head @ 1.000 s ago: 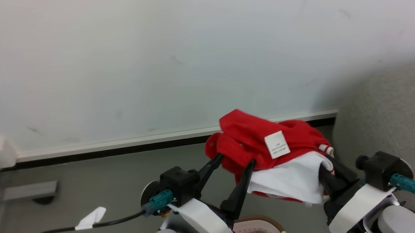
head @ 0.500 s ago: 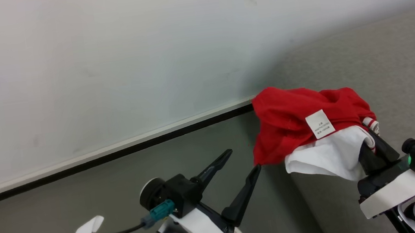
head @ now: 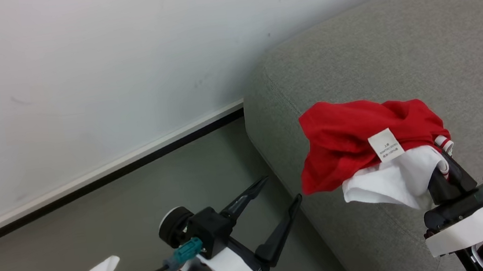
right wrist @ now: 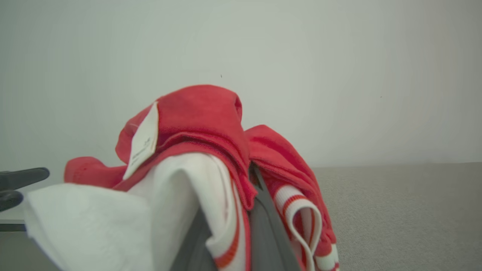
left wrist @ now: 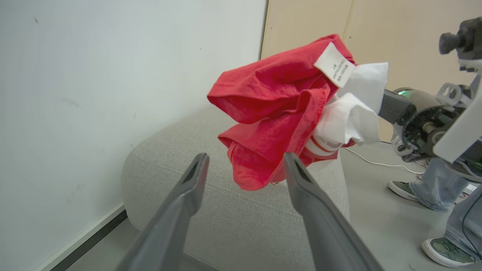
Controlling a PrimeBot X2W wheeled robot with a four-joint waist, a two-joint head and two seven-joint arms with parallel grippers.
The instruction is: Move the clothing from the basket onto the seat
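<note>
So: right gripper was clamped on the clothing, with white and red fabric pinched between near-closed fingers and draped over the tips. The bundle hung in the air over the seat edge; in the left wrist view it was clear of the cushion. Its long axis ran roughly 10-to-4 o'clock in the head view, trailing out from the fingers toward 10. Key relation: seat surface lay below and on toward 1 o'clock, so I'd judge a short reach forward, then release. Left gripper was spread wide and empty, at the bundle's 8 o'clock over the floor, near the red hem but apart.
</note>
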